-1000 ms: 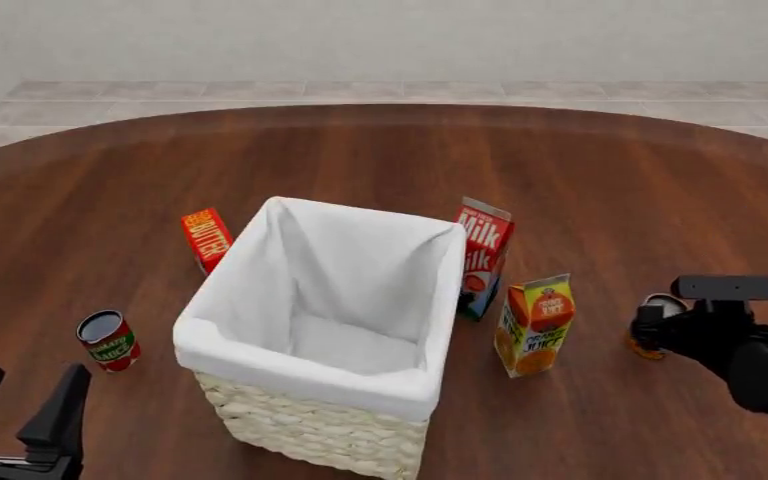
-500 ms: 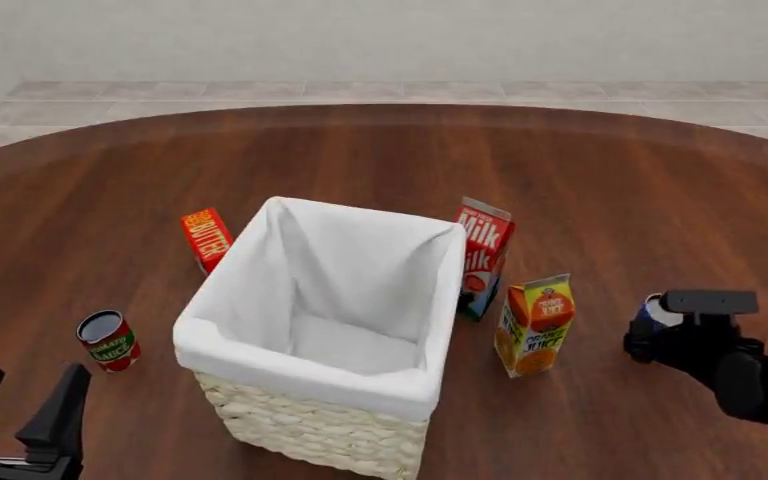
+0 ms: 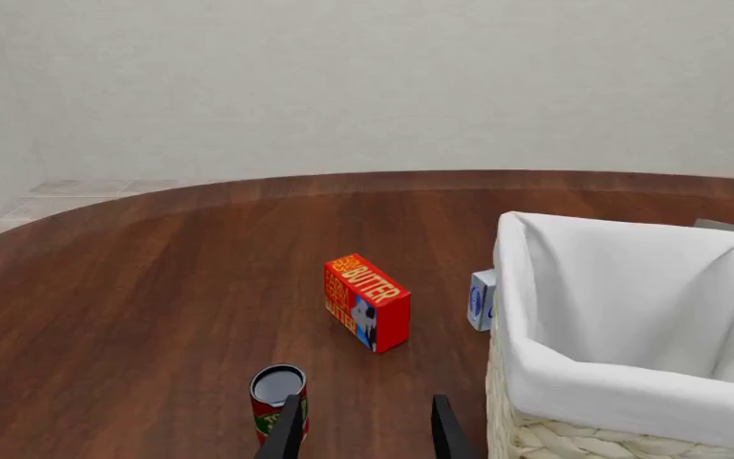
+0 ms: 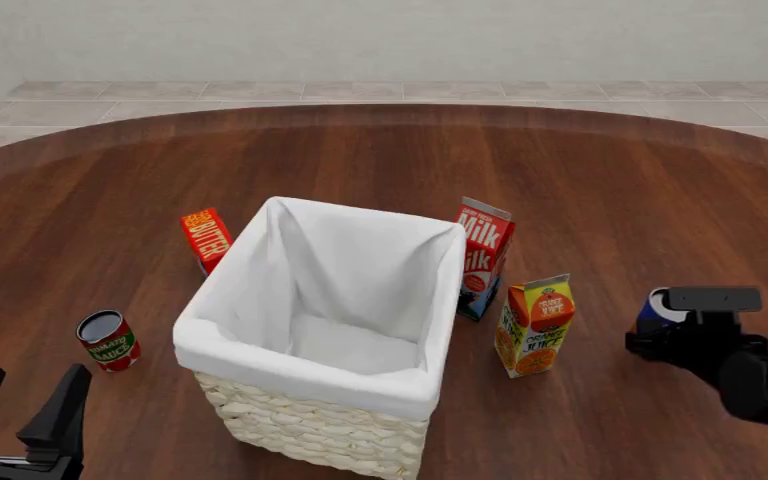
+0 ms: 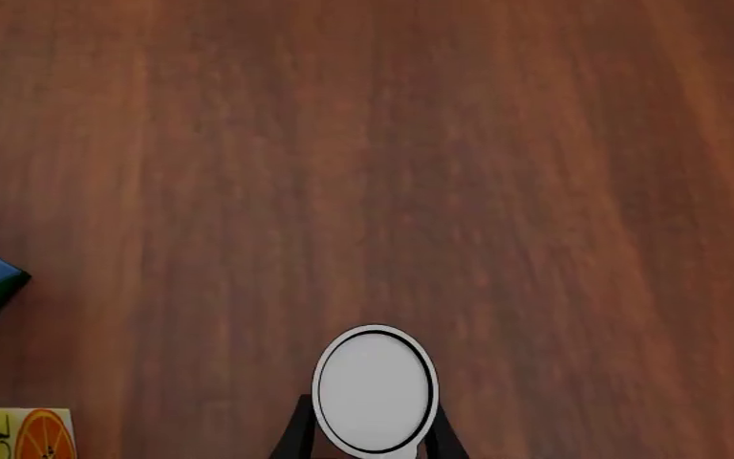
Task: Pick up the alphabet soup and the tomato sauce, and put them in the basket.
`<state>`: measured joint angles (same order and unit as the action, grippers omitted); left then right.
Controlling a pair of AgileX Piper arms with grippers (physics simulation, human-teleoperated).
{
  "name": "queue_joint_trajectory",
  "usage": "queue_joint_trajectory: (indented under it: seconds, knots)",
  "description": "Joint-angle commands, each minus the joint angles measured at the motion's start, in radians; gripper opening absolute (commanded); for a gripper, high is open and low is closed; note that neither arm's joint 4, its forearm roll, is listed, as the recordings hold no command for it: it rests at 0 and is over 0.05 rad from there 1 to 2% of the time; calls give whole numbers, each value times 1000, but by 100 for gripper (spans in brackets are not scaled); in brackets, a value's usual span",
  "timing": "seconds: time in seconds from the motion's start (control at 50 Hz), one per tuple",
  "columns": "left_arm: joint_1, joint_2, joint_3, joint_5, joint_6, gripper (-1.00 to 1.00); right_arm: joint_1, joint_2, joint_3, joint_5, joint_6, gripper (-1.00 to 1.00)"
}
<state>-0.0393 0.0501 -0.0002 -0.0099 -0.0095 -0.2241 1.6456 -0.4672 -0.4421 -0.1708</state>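
My right gripper (image 5: 367, 442) clamps upright blue-labelled silver-topped soup can (image 5: 374, 388); white-lined wicker basket (image 4: 307, 372) lies left. Left gripper (image 4: 20, 410) open, idle.

Alphabet soup (image 4: 652, 306) mostly hidden behind right tool (image 4: 660, 338) — grip seemingly closed, uncertain.

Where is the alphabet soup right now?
In the front view, the alphabet soup is at the right, between the right gripper's fingers, right of the orange juice carton.

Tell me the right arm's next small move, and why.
Probably lift straight up: the right gripper has its fingers on both sides of the alphabet soup, apparently gripping it, and the can must rise above the basket rim before travelling over.
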Motion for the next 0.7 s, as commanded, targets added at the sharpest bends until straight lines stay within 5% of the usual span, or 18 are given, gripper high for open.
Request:
queue_joint_trajectory:
  seconds: [0.02, 0.34, 0.7]
  knots:
    - [0, 7, 0, -9, -1, 100, 15, -99, -21, 65, 21, -100]
    - [-3, 1, -1, -3, -3, 100, 62, -329, -52, 228, 6, -100]
    - [-10, 16, -1, -17, -1, 100, 176, -597, -202, 520, -9, -100]
